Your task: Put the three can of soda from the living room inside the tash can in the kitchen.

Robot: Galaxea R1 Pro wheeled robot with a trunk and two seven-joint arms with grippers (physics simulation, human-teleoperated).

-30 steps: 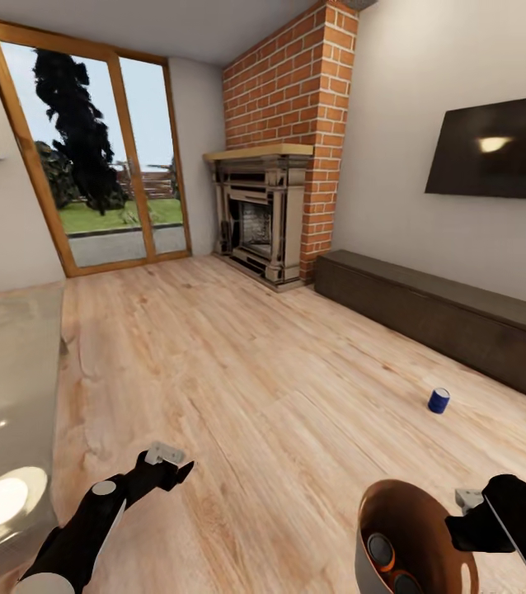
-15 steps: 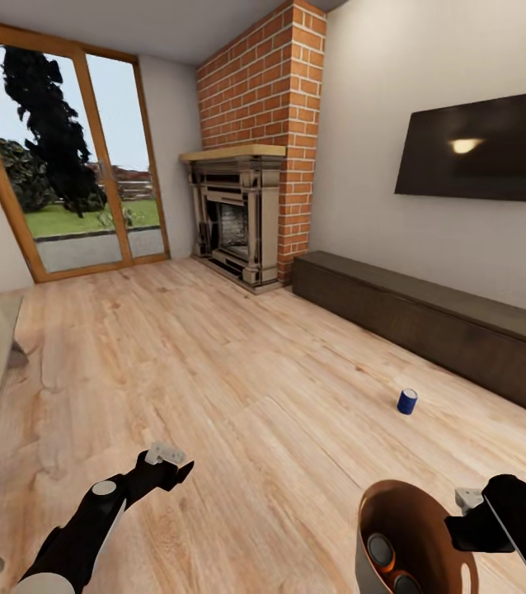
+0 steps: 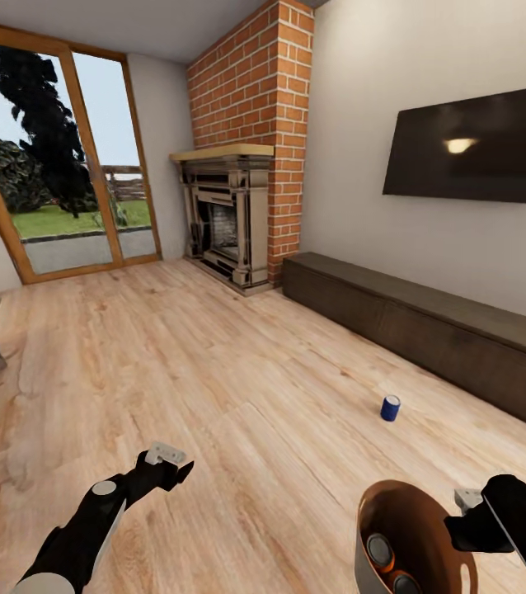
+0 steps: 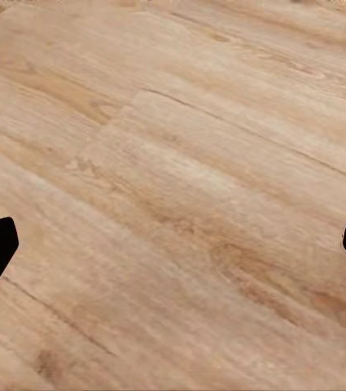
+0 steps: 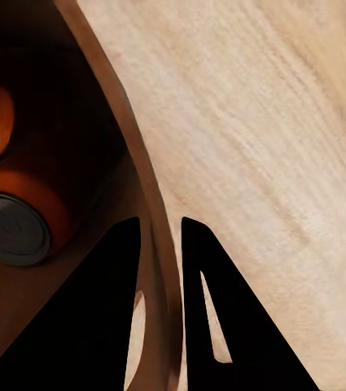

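- The right gripper has its jaws closed on the rim of the round copper-brown trash bucket, one finger inside the wall and one outside.
- Two orange soda cans with silvery tops lie in the bottom of that bucket; one is seen in the right wrist view.
- The left gripper hangs over the pale wooden plank floor, jaws spread wide and holding nothing.
- The small blue soda can stands upright on the floor, near the long low dark-wood cabinet.
- Beyond are the black wall television, the red brick column with its fireplace, and a wood-framed glass door.
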